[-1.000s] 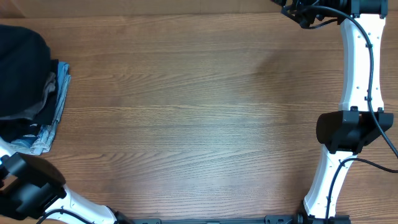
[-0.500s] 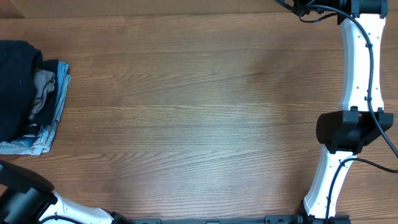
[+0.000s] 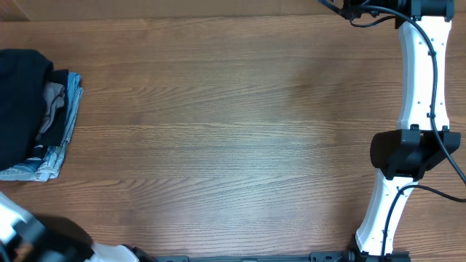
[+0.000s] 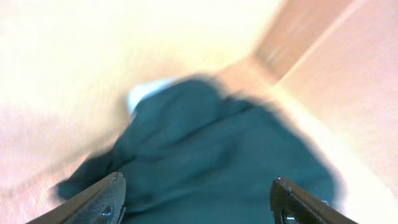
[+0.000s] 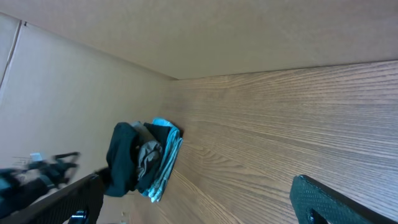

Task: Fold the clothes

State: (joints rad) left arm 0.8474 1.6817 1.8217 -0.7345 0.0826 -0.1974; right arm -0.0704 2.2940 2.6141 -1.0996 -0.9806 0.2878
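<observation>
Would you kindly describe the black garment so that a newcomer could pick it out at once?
At the left edge of the brown wooden table lies a pile of folded clothes. The plain black soft fabric garment sits bunched on top; unlike the grey and light-blue denim pieces beneath, it is matte black.

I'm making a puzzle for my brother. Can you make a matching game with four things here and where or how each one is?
Things:
1. black garment
2. denim garment
3. table
4. right end effector

Descriptions:
A. brown wood
B. open, holding nothing
C. light blue
D. far left, on top

Pairs: 1-D, 2-C, 3-A, 4-B
</observation>
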